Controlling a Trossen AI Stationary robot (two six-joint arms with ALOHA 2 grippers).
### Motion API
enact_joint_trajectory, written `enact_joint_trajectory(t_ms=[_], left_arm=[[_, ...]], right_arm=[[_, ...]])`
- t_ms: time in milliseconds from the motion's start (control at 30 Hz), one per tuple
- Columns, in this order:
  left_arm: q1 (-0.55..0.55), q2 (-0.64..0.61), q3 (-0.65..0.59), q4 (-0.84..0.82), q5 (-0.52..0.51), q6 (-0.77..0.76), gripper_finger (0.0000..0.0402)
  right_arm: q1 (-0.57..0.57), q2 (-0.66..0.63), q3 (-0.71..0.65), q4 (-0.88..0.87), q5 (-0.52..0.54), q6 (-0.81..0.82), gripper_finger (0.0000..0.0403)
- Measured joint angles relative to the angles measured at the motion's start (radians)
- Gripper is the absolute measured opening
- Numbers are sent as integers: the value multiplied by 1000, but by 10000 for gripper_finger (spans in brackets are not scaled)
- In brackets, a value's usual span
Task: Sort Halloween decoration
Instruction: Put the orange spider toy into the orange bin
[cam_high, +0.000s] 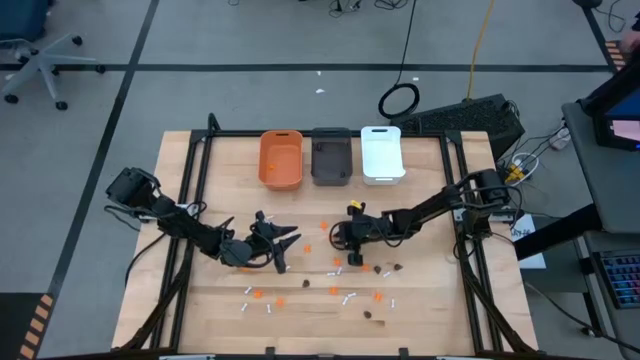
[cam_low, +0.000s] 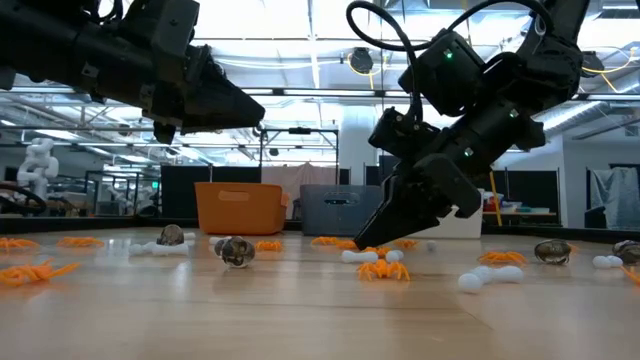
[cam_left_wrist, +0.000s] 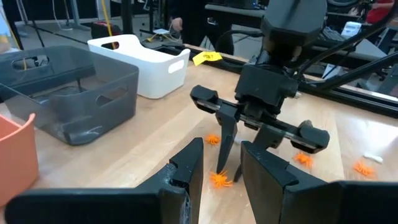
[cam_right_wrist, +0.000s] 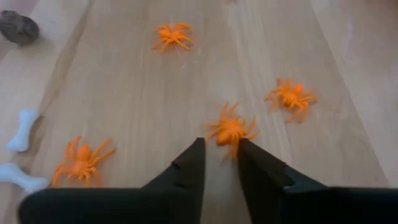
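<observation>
While the right gripper reaches down to the wooden table, its fingers stand nearly closed, pinching one orange spider at their tips. Three more orange spiders lie ahead of and beside it, two white bones off to one side, one dark lump farthest off. Three bins stand beyond. Raised alongside, the left gripper is part open, grasping nothing.

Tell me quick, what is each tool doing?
Left tool: empty, slightly open, hovering.
Right tool: closing around an orange spider, grip not certain.
</observation>
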Motion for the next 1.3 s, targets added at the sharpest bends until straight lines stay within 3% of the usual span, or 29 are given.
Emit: enact_joint_trajectory(t_ms=[167, 867, 1000, 1300], left_arm=[[0, 0, 0, 17, 0, 2, 106], [2, 0, 0, 21, 7, -7, 106], [2, 0, 0, 27, 7, -7, 106], [2, 0, 0, 35, 1, -6, 106]], right_arm=[[5, -1, 0, -25, 23, -22, 7], [80, -123, -6, 44, -5, -55, 3], [80, -74, -5, 89, -5, -52, 31], [80, 16, -3, 221, -2, -128, 149]])
